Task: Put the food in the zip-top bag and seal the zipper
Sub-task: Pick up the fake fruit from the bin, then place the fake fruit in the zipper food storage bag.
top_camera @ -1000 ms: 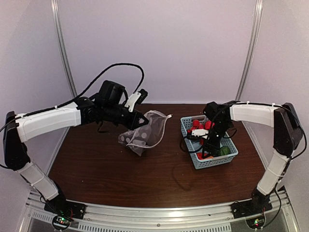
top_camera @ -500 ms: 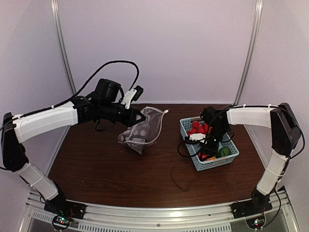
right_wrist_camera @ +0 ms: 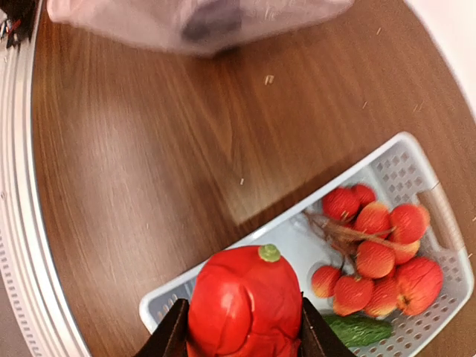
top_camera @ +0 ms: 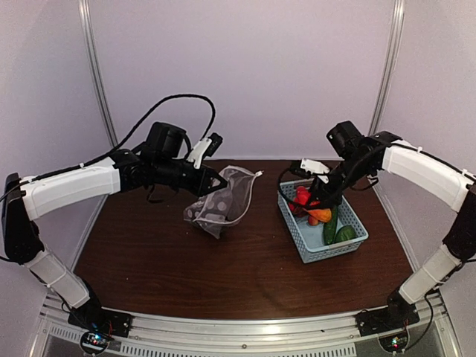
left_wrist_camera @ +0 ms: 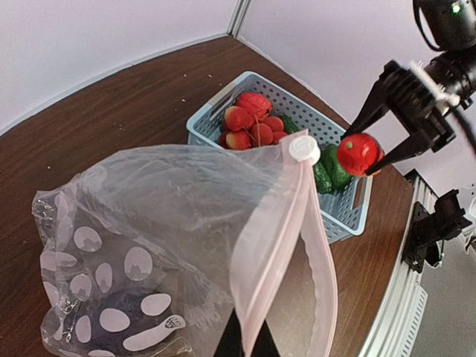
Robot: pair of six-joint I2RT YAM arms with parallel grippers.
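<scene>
My left gripper (left_wrist_camera: 242,343) is shut on the pale pink zipper (left_wrist_camera: 279,245) of the polka-dot zip-top bag (left_wrist_camera: 149,216). It holds the bag up with its mouth open, the white slider tab (left_wrist_camera: 303,149) at the far end. A dark piece (left_wrist_camera: 126,316) lies inside at the bottom. In the top view this gripper (top_camera: 214,181) holds the bag (top_camera: 227,199) above the table. My right gripper (right_wrist_camera: 242,327) is shut on a red round toy tomato (right_wrist_camera: 245,305) and holds it above the basket's near corner. The tomato also shows in the left wrist view (left_wrist_camera: 358,153).
The light-blue mesh basket (top_camera: 358,225) stands right of the bag. It holds a cluster of small red fruits (right_wrist_camera: 379,256) and green cucumbers (top_camera: 332,230). Bare brown table (top_camera: 223,268) lies between the bag and the near edge.
My right gripper has risen out of the basket with the red tomato in it, and the arm has swung up and back. My left gripper and the bag have barely moved.
</scene>
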